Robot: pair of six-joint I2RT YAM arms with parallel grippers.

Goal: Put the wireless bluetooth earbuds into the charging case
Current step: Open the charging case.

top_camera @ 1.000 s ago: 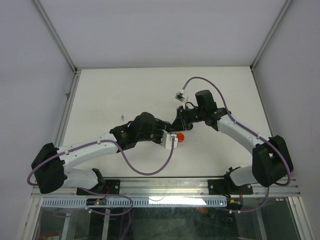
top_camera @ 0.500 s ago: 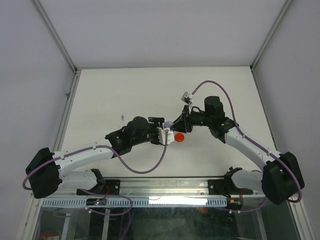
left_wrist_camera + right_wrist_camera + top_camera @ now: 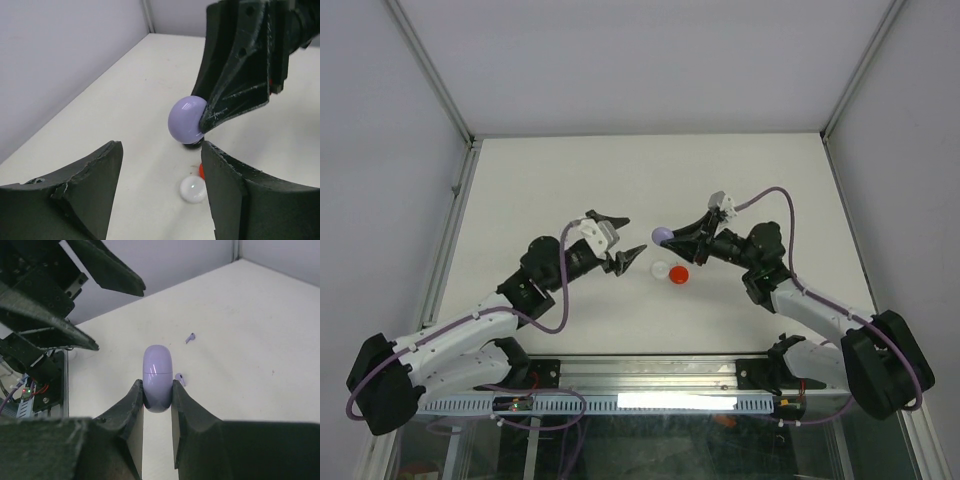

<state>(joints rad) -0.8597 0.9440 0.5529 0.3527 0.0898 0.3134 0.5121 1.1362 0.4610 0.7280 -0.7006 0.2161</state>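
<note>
Lilac plastic, glossy and rounded: the purple case [image 3: 157,371] is pinched edge-on between the pads of the right gripper [image 3: 672,238], whose jaws are closed almost fully onto it and hold it clear of the worktop [image 3: 570,180] near its middle. The seam runs across the case just above the fingertips and the lid looks shut, so the step in hand is, I judge, getting it open before any bud goes in. To do that well, the right arm should hold the case steady with the seam free of its pads. The left gripper [image 3: 631,236], spread well open with nothing in it, should take the upper half only, and gently, since so slick a shell could squirt out of a two-point pinch. The purple earbuds [image 3: 179,378] lie loose on the worktop beyond the case, toward the left edge, a little apart from each other. A white case [image 3: 661,270] and a red case [image 3: 680,274] sit just beside each other under the held one. Both arms reach inward from the near edge, elbows bent, with their grippers facing each other across a small gap.
</note>
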